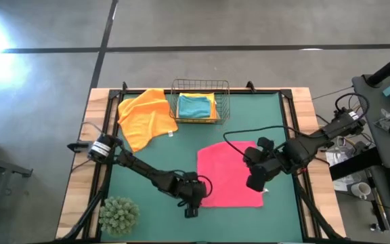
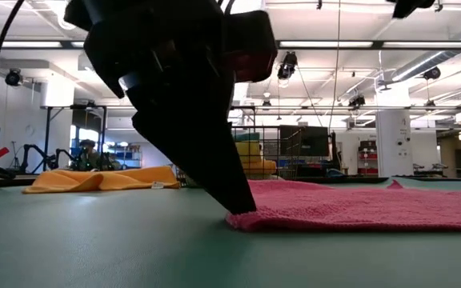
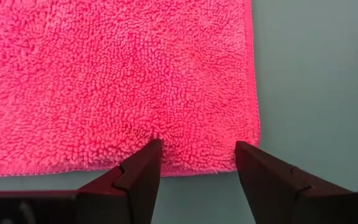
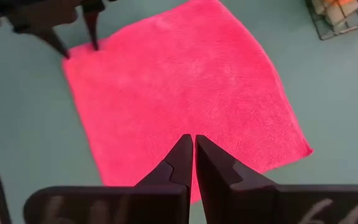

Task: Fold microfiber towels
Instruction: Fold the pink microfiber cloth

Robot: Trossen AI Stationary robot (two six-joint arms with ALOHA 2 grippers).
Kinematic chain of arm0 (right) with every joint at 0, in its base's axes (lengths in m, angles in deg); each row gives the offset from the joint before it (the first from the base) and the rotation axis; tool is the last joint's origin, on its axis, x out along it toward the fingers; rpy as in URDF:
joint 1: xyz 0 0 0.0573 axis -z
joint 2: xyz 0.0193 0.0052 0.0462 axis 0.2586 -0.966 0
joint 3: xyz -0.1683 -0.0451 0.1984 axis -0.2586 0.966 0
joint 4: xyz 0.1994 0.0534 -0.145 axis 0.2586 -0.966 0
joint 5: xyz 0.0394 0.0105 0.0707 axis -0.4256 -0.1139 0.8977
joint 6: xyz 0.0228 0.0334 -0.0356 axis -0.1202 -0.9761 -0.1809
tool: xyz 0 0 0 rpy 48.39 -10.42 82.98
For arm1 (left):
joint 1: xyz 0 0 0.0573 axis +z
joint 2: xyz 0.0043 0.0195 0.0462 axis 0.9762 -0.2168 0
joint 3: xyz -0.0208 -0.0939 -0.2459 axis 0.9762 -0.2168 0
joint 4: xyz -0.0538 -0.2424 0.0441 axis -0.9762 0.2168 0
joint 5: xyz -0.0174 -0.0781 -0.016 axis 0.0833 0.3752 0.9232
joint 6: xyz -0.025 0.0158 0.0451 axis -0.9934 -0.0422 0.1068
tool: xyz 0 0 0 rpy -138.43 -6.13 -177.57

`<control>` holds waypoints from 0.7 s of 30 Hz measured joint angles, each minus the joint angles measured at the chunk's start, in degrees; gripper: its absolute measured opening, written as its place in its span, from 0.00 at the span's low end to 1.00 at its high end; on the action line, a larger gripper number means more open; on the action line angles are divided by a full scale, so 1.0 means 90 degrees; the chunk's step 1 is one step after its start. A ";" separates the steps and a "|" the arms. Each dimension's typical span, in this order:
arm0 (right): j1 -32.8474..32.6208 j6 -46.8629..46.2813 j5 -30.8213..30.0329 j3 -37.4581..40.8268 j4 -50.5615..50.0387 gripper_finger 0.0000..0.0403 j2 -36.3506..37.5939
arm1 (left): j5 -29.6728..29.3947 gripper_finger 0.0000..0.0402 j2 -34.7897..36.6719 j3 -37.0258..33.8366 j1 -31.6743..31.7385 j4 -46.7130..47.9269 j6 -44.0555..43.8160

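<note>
Two dark arms work over a pink towel (image 1: 227, 173) lying flat on the green tabletop (image 1: 154, 152), toward the near edge and right of centre. The left gripper (image 3: 197, 165) sits at the towel's near left corner with its fingers spread, both tips on the fuzzy pile just inside the towel's edge; the low view shows a finger (image 2: 229, 192) touching down at that corner. The right gripper (image 4: 194, 152) hovers over the towel's right edge with its fingers pressed together, holding nothing. An orange towel (image 1: 144, 116) lies crumpled near the far left corner of the tabletop, just beside a wire basket (image 1: 200, 85) at the far edge. Inside the basket a folded teal towel (image 1: 194, 106) rests on a yellow towel (image 1: 212, 99). A green spiky plant ball (image 1: 119, 214) sits at the near left corner, well apart from the towels. Beyond the far edge, the low view shows a person (image 2: 87, 154) in the room behind.
</note>
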 joint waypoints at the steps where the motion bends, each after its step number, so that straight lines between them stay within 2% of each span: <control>1: -0.0087 0.0031 -0.0003 0.0002 -0.0002 0.03 0.0029 | -0.0110 0.47 0.0002 0.0113 -0.0031 0.0108 -0.0002; 4: -0.0378 0.0051 -0.0005 0.0052 -0.0016 0.03 0.0141 | -0.0526 0.47 0.0019 0.0546 -0.0121 0.0675 0.0007; 12: -0.1615 -0.0262 -0.0144 0.0497 0.0007 0.03 0.0278 | -0.0846 0.47 0.0092 0.1589 -0.0197 0.2007 0.0704; 16: -0.2373 -0.0767 -0.0716 0.0747 0.0059 0.03 0.0249 | -0.0965 0.47 0.0093 0.1774 -0.0358 0.2115 0.1145; 19: -0.2868 -0.1182 -0.0752 0.0909 0.0106 0.03 0.0217 | -0.1009 0.47 0.0104 0.1793 -0.0502 0.2241 0.1197; 21: -0.3166 -0.1409 -0.0823 0.1016 0.0136 0.03 0.0195 | -0.1258 0.47 0.0104 0.1742 -0.0603 0.2202 0.1200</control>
